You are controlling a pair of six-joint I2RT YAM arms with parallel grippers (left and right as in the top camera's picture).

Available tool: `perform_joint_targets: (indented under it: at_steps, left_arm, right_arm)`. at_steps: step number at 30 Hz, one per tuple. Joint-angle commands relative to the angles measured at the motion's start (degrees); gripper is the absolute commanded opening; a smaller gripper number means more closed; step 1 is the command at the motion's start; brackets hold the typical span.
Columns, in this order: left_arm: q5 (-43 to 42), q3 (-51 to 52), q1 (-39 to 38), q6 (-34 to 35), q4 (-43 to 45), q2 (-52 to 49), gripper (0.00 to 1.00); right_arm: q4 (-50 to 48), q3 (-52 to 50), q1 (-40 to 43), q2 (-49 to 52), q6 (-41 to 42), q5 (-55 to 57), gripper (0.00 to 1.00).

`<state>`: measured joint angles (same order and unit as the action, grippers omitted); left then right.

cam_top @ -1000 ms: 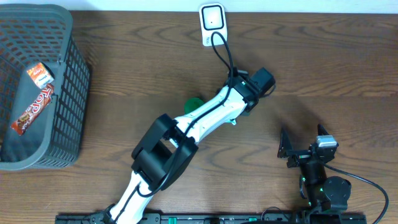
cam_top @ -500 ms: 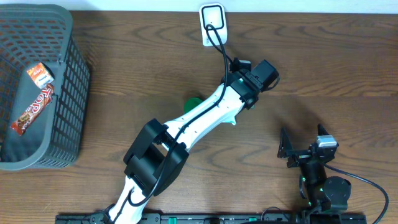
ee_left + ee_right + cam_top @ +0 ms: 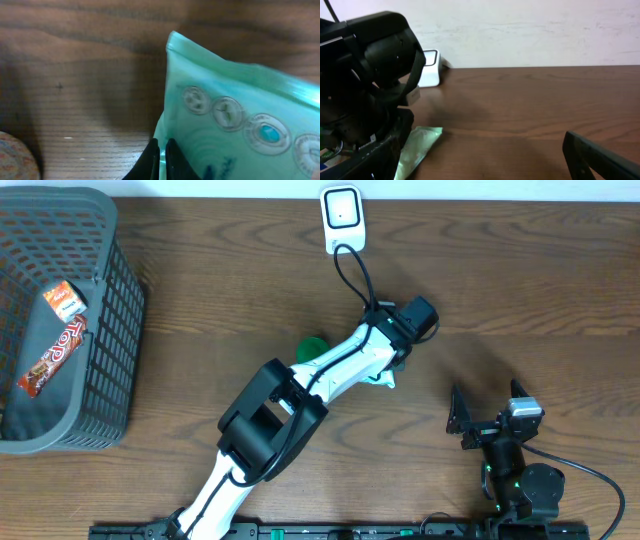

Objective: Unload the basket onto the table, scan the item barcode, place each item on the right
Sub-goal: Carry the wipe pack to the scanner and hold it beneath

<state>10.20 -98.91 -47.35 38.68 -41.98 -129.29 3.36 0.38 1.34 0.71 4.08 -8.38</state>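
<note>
Left end effector [image 3: 161, 161]: jaws closed tight, pinching lower-left edge of pale mint-green plastic pouch [image 3: 235, 120]. Pouch loc.: centre of overhead frame, directly under left wrist. White rectangular barcode scanner [image 3: 341, 210] at top centre, i.e. up and slightly left of pouch, well apart. Left arm nearer. Right end effector [image 3: 488, 410] spread wide, holding nothing, lower right. Pouch long axis: mostly hidden by arm, can't tell. Dark wood counter [image 3: 540, 280]: flat, ample room. Only the left arm's black cable [image 3: 355, 265] lies btwn pouch and scanner; likely snag risk.

Soft even light overhead — left wrist view blurred, green pouch [image 3: 240, 115] too close; shadow darkens table [image 3: 75, 75] beside it.
</note>
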Motion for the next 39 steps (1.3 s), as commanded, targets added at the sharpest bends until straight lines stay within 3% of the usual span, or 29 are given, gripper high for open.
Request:
perform_joint_targets:
  at_steps: [1,11,19,39]
  left_arm:
    - [-2.71,0.5,0.07,0.33,-0.11,-0.68,0.08]
    - [3.08,-4.22,1.03,-5.03,-6.47,5.35,0.08]
    - [-6.16,-4.22,1.81,-5.66,-5.27,11.85,0.09]
    - [-19.41,-3.52,1.81,-4.31,-2.05,-2.99,0.08]
  right_arm:
    - [0.15,-0.07,-0.63,-0.22,0.57,-0.55,0.99]
    - [0.15,-0.07,-0.63,-0.22,0.57,-0.52,0.99]
    - [0.15,-0.07,-0.63,-0.22,0.57,-0.55,0.99]
    - [0.15,-0.07,-0.63,-0.22,0.57,-0.52,0.99]
